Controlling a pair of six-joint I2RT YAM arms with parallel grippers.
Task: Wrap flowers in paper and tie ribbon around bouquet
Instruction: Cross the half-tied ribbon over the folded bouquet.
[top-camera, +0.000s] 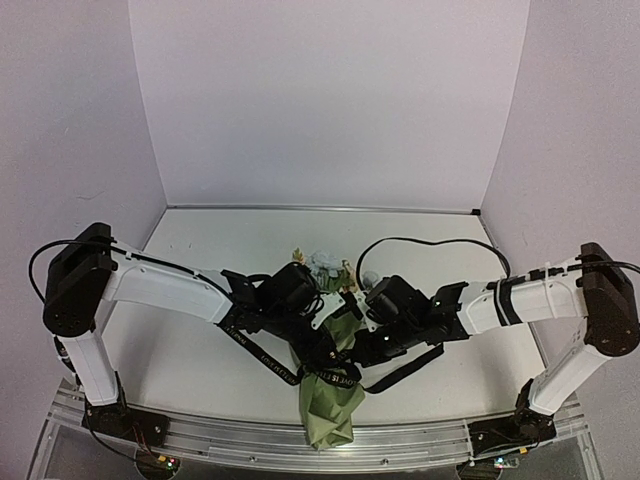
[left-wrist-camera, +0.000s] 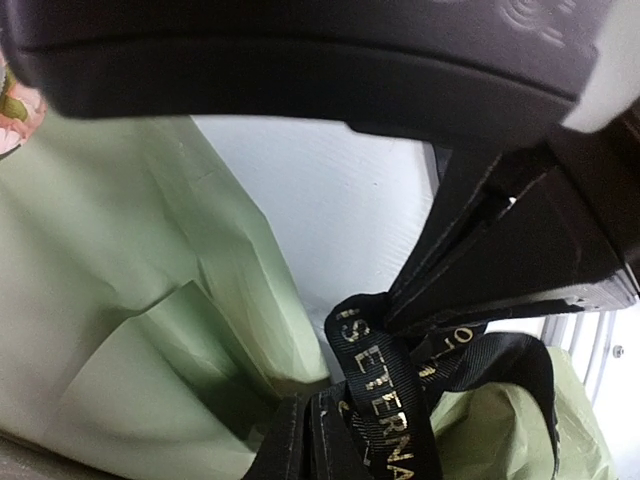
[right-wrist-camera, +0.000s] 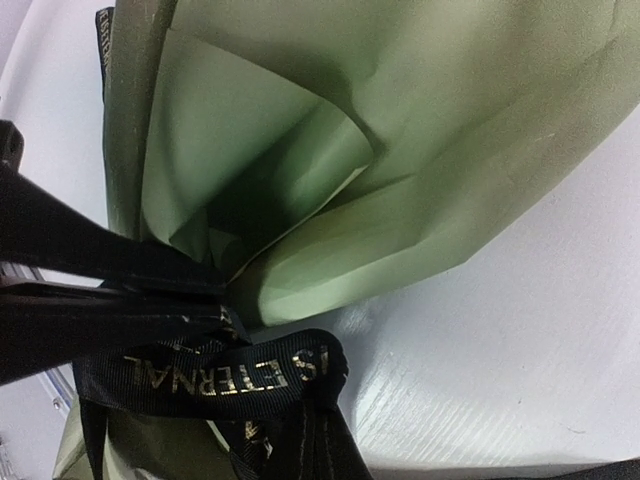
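Note:
The bouquet lies in the middle of the table, with the flowers (top-camera: 325, 263) at its far end and the olive-green paper (top-camera: 330, 415) narrowing toward the near edge. The black lettered ribbon (top-camera: 335, 379) crosses the cone's waist, and its ends trail to the left and right. Both grippers meet over that spot. In its own wrist view, my left gripper (left-wrist-camera: 310, 402) is shut on the ribbon (left-wrist-camera: 385, 390) beside the paper (left-wrist-camera: 120, 250). My right gripper (right-wrist-camera: 318, 405) is shut on a looped piece of ribbon (right-wrist-camera: 230, 370) just below the paper's folds (right-wrist-camera: 400, 120).
A metal rail (top-camera: 250, 440) runs along the near edge, and the cone's tip hangs over it. A black cable (top-camera: 430, 242) arches over the table behind the right arm. White walls close in the back and both sides.

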